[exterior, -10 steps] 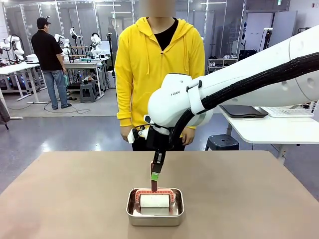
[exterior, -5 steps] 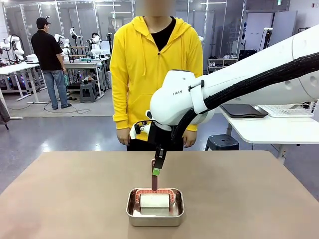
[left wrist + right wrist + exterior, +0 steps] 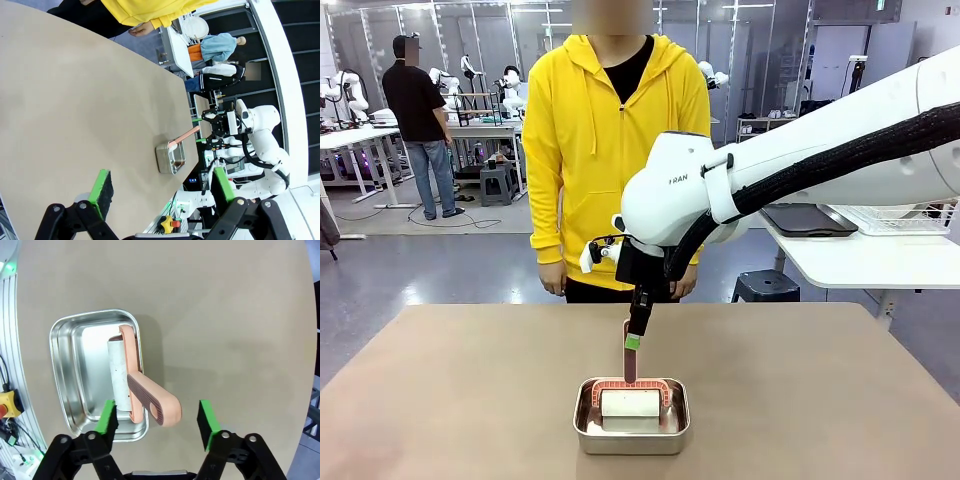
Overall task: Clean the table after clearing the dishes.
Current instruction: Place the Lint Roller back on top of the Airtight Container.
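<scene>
I judged the job nearly finished: the table lay bare of dishes, and the roller sat in the steel pan at six o'clock. My left gripper stood wide apart, holding nothing. My right gripper had spread fingers flanking the handle, apparently touching nothing.

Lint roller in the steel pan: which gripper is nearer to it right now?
Right. The right gripper hangs open just above the roller handle; the left gripper, open, sits off to the left.
</scene>
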